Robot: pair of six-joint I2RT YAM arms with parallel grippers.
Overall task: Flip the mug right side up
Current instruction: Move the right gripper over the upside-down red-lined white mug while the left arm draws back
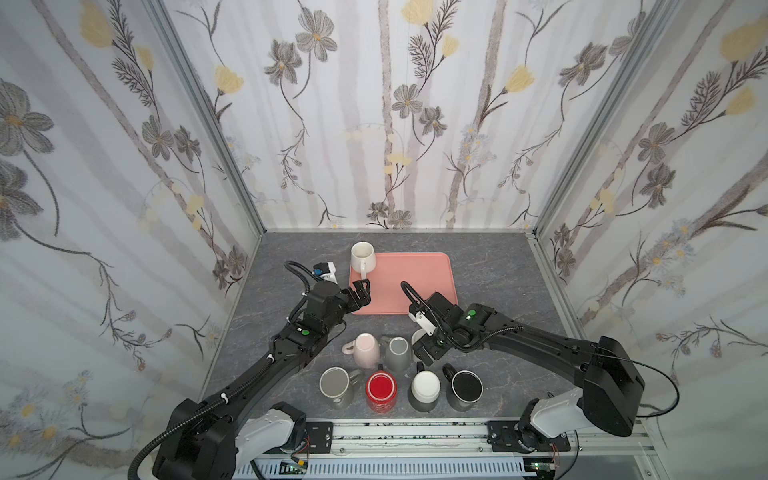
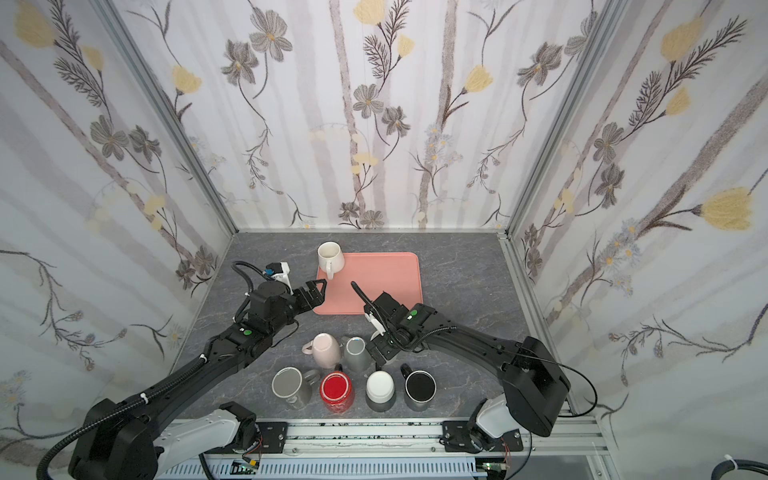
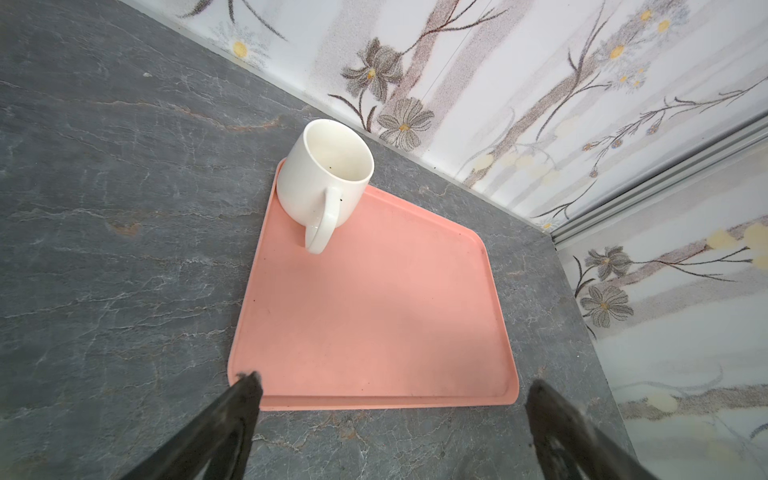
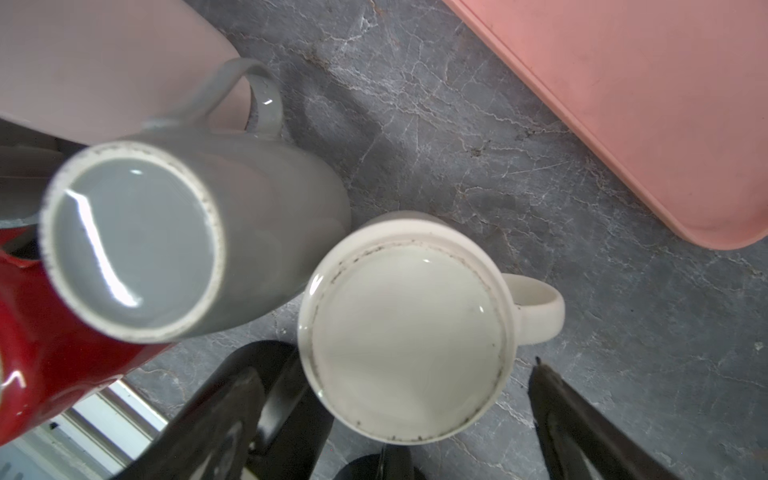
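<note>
inspected at grasp approach. found cream mug (image 4: pixel 405 328) standing base-up on the table (image 4: pixel 457 124), just beside an inverted grey mug (image 4: pixel 133 237) and near the pink tray (image 4: pixel 623 104). found right gripper (image 4: pixel 401 365) poised over it, fingers spread wide on either side, clasping nothing. found left gripper (image 1: pixel 360 293) likewise spread and empty, hovering by the tray's near corner, apart from the upright white mug (image 1: pixel 363 255) on its far corner. judged: flip not yet begun. next move likely calls for lowering, closing on the body clear of handle and grey neighbour, lifting, then inverting.
</note>
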